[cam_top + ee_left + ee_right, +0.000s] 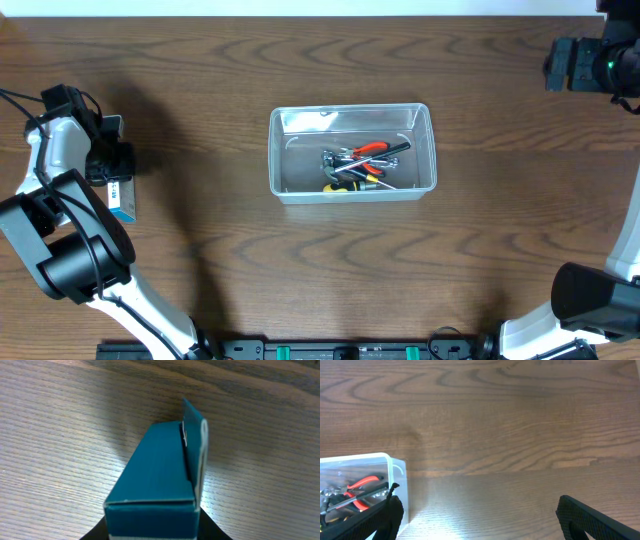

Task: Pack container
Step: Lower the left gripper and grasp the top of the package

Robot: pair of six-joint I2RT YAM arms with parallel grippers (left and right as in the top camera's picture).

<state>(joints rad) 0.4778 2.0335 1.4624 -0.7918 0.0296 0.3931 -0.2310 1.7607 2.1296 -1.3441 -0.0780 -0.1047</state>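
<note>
The clear plastic container [352,195] stands mid-table. It holds red-handled pliers [372,150], a yellow-handled tool [340,185] and other metal hand tools. My left gripper [112,163] is at the far left, shut on a small blue-and-white box [123,197]. In the left wrist view the blue box [157,470] fills the space between the jaws [152,532], and its far flap stands open. My right gripper [553,65] is at the far right back, open and empty. In its wrist view the jaws [475,517] are wide apart and the container's corner [397,467] shows at the left.
The wooden table [300,280] carries only the container and the box. The arm bases stand along the front edge [340,350].
</note>
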